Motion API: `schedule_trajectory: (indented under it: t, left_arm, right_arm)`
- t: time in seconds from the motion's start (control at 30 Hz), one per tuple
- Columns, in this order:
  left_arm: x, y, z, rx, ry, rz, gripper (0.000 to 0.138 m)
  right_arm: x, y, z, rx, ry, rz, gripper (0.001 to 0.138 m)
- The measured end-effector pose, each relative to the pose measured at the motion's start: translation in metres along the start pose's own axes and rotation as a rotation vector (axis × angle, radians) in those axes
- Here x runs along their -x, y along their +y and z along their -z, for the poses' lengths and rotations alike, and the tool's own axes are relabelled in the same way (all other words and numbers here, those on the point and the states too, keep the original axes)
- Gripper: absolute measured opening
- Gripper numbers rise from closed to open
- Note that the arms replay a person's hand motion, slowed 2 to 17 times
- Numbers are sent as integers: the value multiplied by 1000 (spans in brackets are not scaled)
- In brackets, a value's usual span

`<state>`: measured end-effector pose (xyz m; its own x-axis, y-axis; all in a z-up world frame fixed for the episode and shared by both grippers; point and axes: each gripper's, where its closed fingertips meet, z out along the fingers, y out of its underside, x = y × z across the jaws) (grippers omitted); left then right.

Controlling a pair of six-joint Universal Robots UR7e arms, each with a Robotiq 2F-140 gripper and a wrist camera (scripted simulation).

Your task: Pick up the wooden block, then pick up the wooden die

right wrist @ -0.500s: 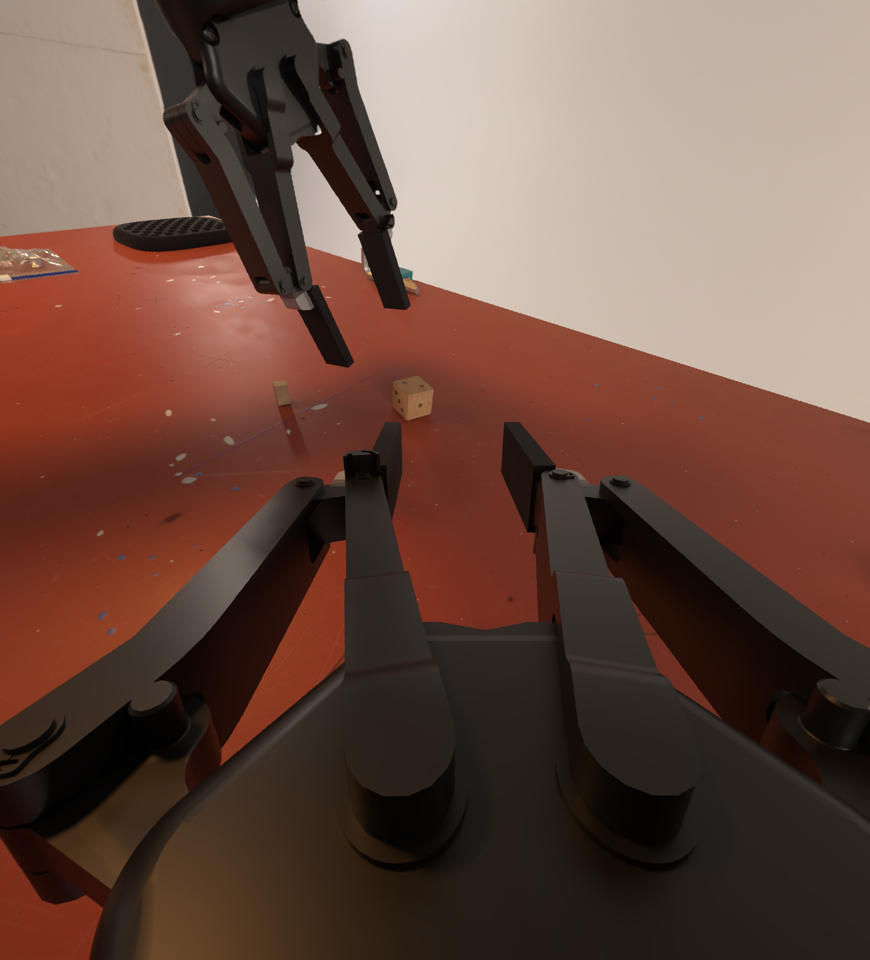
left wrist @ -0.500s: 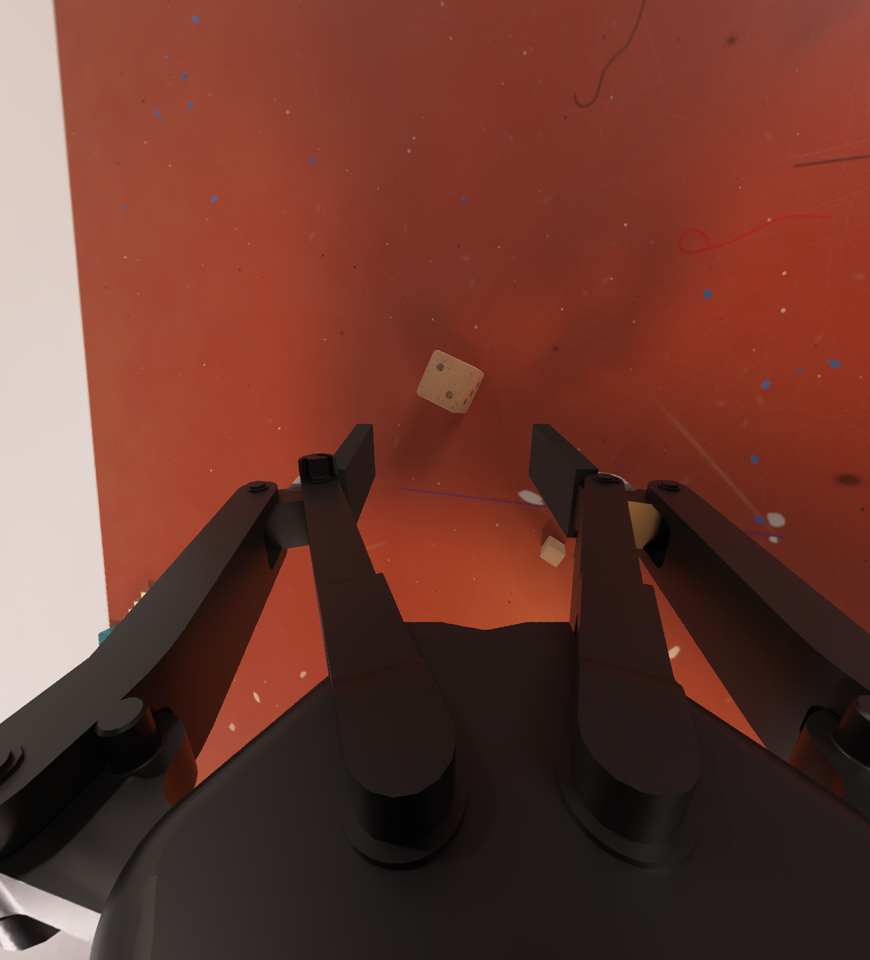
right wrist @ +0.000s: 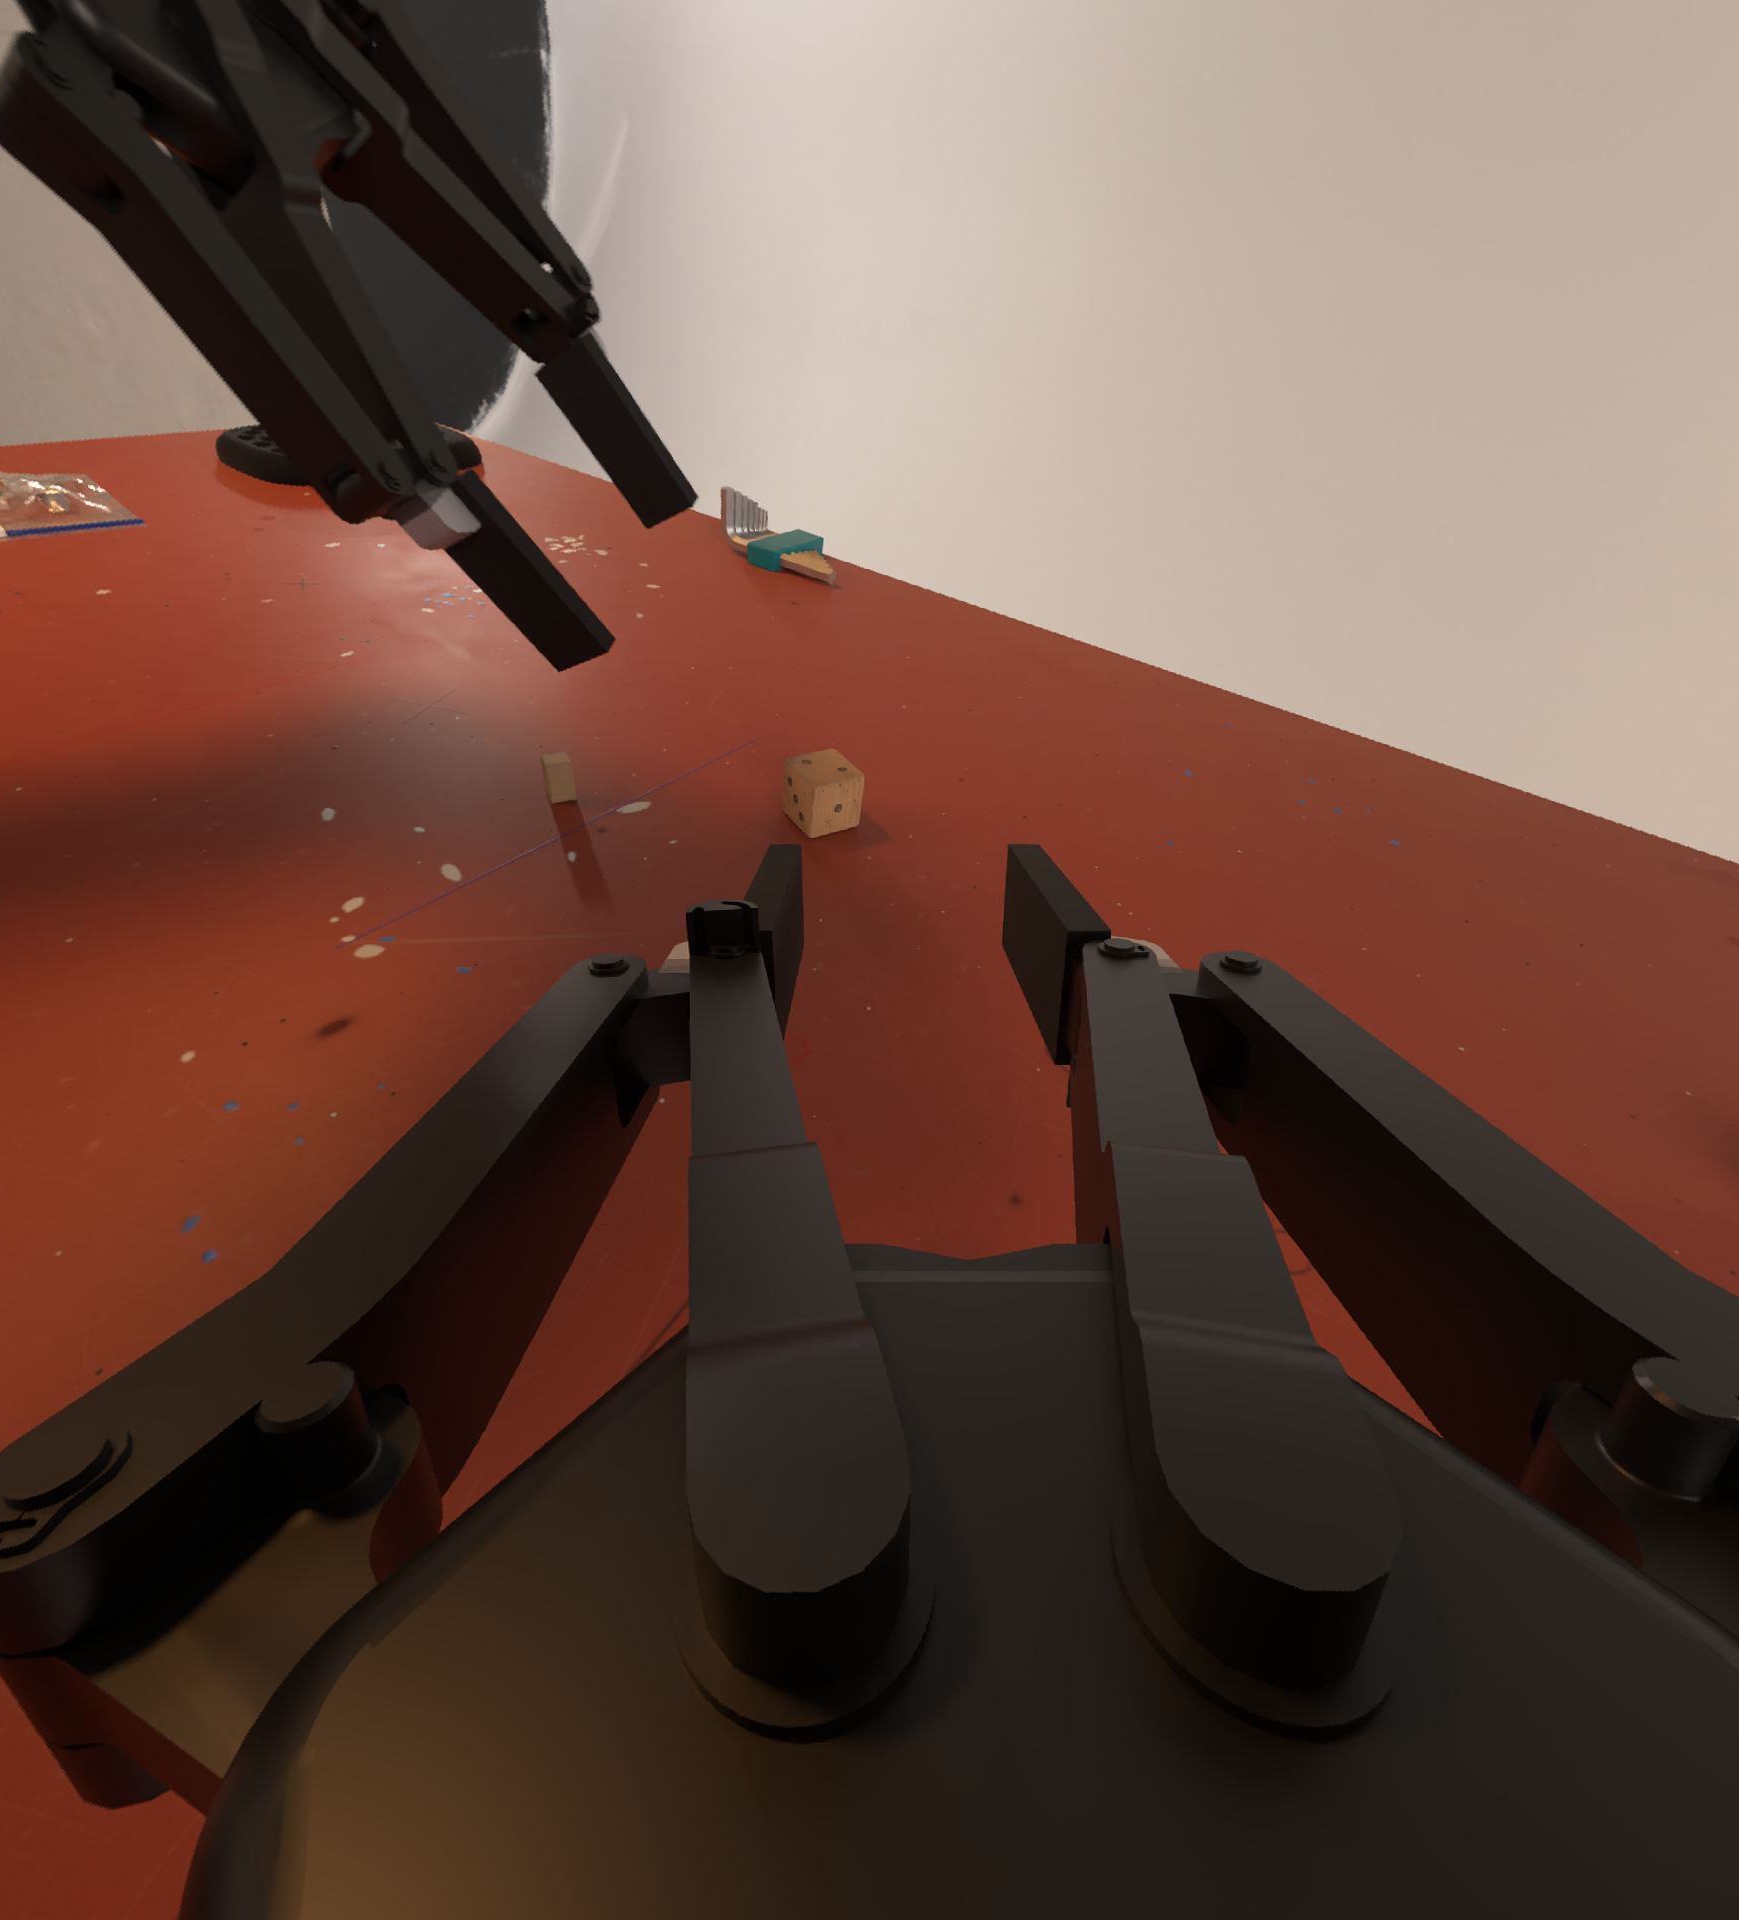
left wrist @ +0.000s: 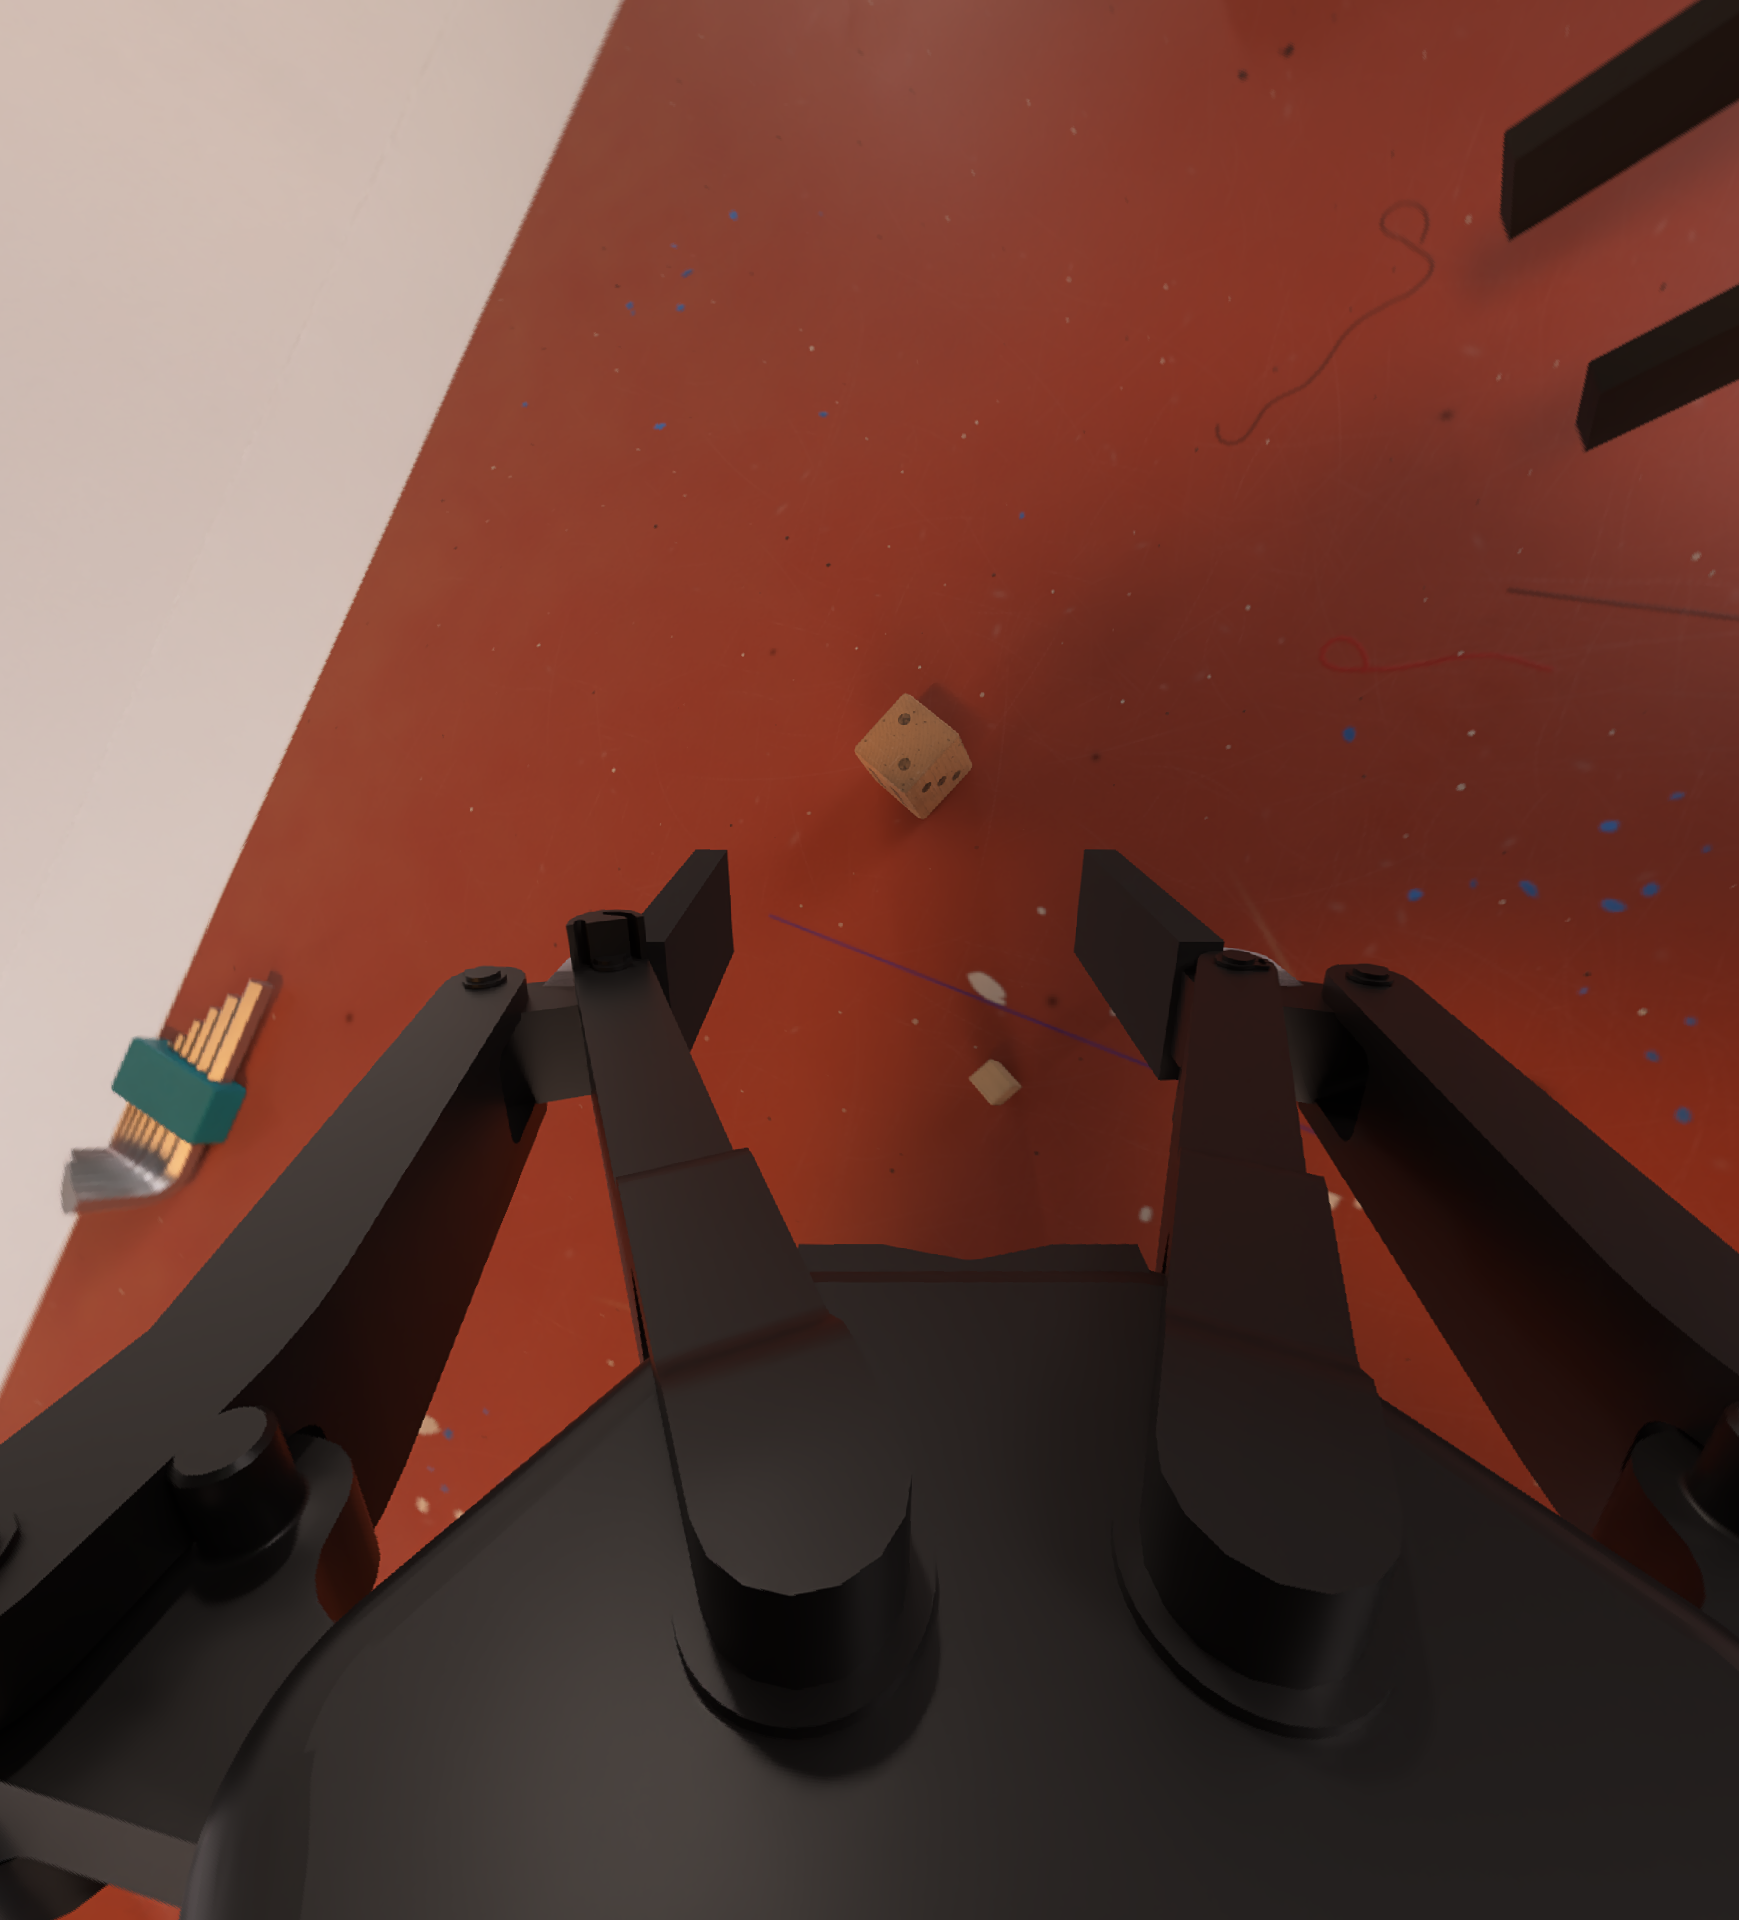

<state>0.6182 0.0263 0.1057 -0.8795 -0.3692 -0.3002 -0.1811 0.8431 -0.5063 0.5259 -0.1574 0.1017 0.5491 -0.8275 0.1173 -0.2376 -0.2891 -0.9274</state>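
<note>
Black fingers of the left gripper (left wrist: 906, 940) are spread wide and empty above the red table (left wrist: 1052, 436). Below their gap the wooden block (left wrist: 994, 1082) is seen, small, stiff, probably light; its flat sides should be pinched. Just beyond lies the wooden die (left wrist: 913, 755). The right gripper (right wrist: 903, 914) is likewise parted.

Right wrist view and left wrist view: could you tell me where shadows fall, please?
Right wrist view: a broad dark shadow crosses the red table beneath the left gripper, reaching the wooden block. Left wrist view: the wooden die sits beside a dim patch.
</note>
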Motion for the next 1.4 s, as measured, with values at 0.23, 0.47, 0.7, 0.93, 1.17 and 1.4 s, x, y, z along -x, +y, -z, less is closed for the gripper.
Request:
schedule_trajectory:
  t: [0.23, 0.47, 0.7, 0.93, 1.17, 1.4]
  left_arm:
    - [-12, 12, 19, -98, -62, 168, 91]
    - [-26, 28, 32, -170, -137, 335, 97]
    - [-42, 43, 41, -236, -214, 507, 98]
    - [-60, 54, 48, -312, -273, 652, 103]
    - [-75, 69, 54, -353, -348, 749, 105]
    - [-89, 80, 60, -377, -416, 786, 106]
  right_arm:
    - [0, 2, -1, 7, 4, 8, 52]
    - [0, 4, -3, 13, 5, 10, 52]
    - [1, 6, -5, 19, 1, 7, 52]
    - [1, 8, -7, 24, -1, 4, 52]
    - [2, 9, -9, 30, -3, 2, 52]
    - [2, 9, -10, 30, -6, 1, 52]
